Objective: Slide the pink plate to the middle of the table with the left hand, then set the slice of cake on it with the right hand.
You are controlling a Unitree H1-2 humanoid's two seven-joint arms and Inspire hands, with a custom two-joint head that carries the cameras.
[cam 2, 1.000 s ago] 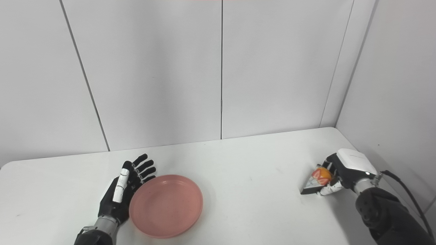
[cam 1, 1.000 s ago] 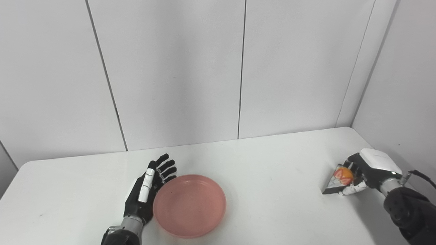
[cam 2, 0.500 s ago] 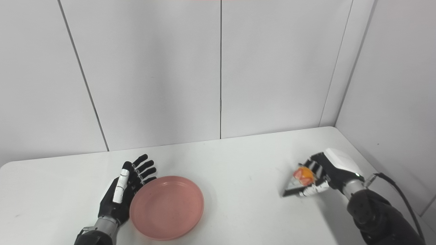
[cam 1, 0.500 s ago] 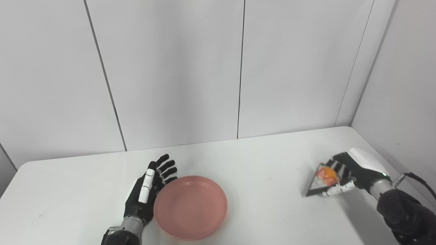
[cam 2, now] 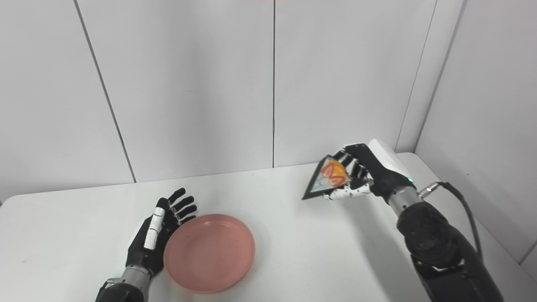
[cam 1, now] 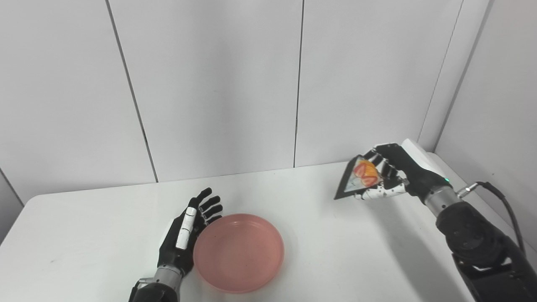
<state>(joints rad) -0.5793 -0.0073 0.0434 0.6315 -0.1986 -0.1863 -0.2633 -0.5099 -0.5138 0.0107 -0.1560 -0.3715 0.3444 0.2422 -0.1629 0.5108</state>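
Observation:
The pink plate [cam 1: 238, 251] lies on the white table [cam 1: 327, 260] near the front, left of middle. My left hand [cam 1: 186, 233] is open, fingers straight, its edge against the plate's left rim. My right hand [cam 1: 392, 174] is shut on the slice of cake [cam 1: 360, 178], a triangular wedge on a dark base with orange and red fruit on top. It holds the slice tilted in the air above the table's right half, well right of the plate. In the right eye view the slice [cam 2: 328, 178] and plate [cam 2: 209, 251] show the same.
White wall panels [cam 1: 209, 84] stand behind the table and at the right. A black cable [cam 1: 499, 197] runs from my right wrist. The table's far right corner [cam 1: 436, 159] meets the walls.
My right hand has lifted the slice of cake off the table and carried it up and to the left. My left hand and the plate have stayed put; the camera shifted slightly.

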